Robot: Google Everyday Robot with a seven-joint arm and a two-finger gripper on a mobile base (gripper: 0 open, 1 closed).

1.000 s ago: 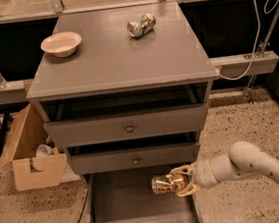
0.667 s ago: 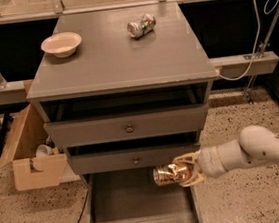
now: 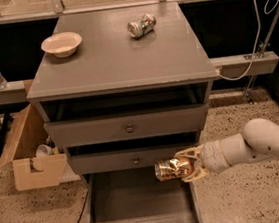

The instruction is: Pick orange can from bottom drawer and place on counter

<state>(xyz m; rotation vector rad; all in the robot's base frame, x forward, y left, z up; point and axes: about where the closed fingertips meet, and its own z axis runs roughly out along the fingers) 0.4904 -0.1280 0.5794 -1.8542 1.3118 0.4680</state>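
The orange can [image 3: 173, 168] lies sideways in my gripper [image 3: 190, 164], which is shut on it. The can hangs in the air above the right part of the open bottom drawer [image 3: 140, 204], just in front of the middle drawer's face. My white arm reaches in from the right. The counter [image 3: 117, 50] is the grey cabinet top, well above the can.
A cream bowl [image 3: 62, 44] stands at the counter's back left. A silver can [image 3: 141, 25] lies on its side at the back right. A cardboard box [image 3: 31, 153] stands on the floor left of the cabinet. The two upper drawers stand slightly open.
The gripper has lifted the orange can up out of the bottom drawer and a little to the right; the arm has risen with it.
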